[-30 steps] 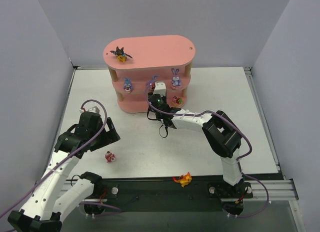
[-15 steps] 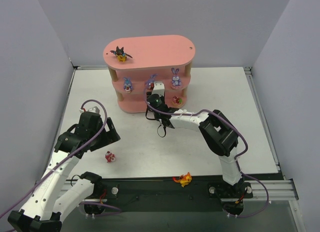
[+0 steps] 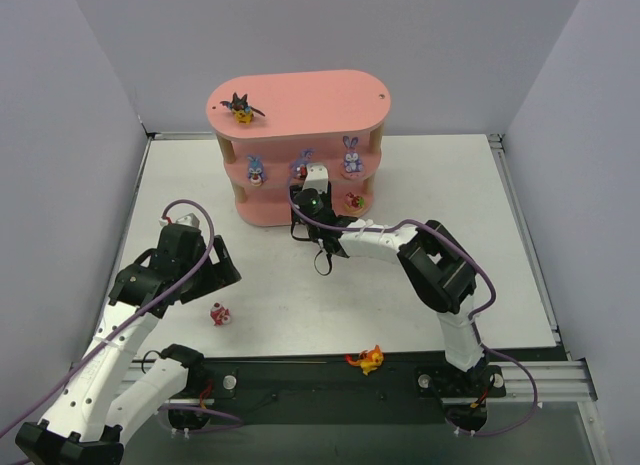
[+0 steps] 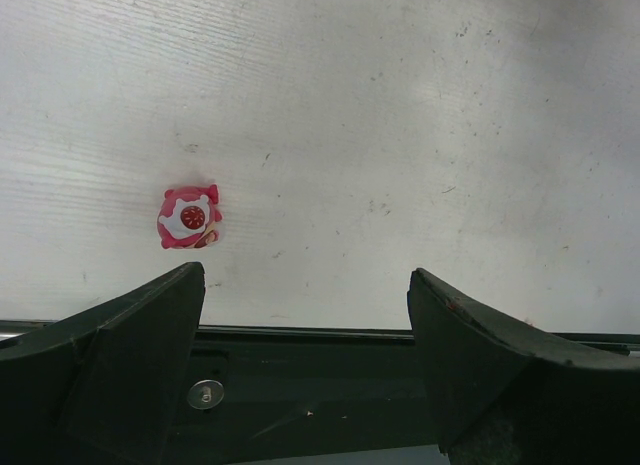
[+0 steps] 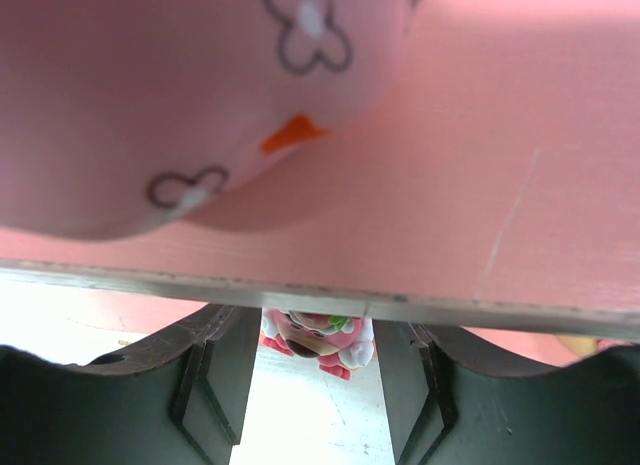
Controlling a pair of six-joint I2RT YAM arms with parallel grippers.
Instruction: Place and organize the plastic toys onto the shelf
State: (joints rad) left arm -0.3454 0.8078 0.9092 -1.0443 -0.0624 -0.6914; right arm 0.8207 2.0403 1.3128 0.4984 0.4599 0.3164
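The pink shelf (image 3: 300, 145) stands at the back of the table. A black bat-like toy (image 3: 241, 107) sits on its top board. Three purple-blue bunnies (image 3: 255, 169) (image 3: 302, 166) (image 3: 351, 157) stand on the middle board, and a red-and-white toy (image 3: 353, 199) on the lowest. My right gripper (image 3: 308, 199) reaches in at the lowest board. In the right wrist view its jaws (image 5: 318, 320) are open, with another red-and-white toy (image 5: 320, 340) between the fingers and hardly any gap. My left gripper (image 4: 305, 285) is open and empty, with a third red-and-white toy (image 4: 189, 217) lying ahead to its left.
An orange toy (image 3: 366, 359) lies by the black rail (image 3: 300, 377) at the table's near edge. The loose red-and-white toy (image 3: 220, 314) lies on the table right of the left arm. A board edge (image 5: 320, 300) of the shelf crosses just above the right fingers.
The right arm moved slightly further in toward the shelf, and its jaws have widened around the red-and-white toy. The left arm has not moved.
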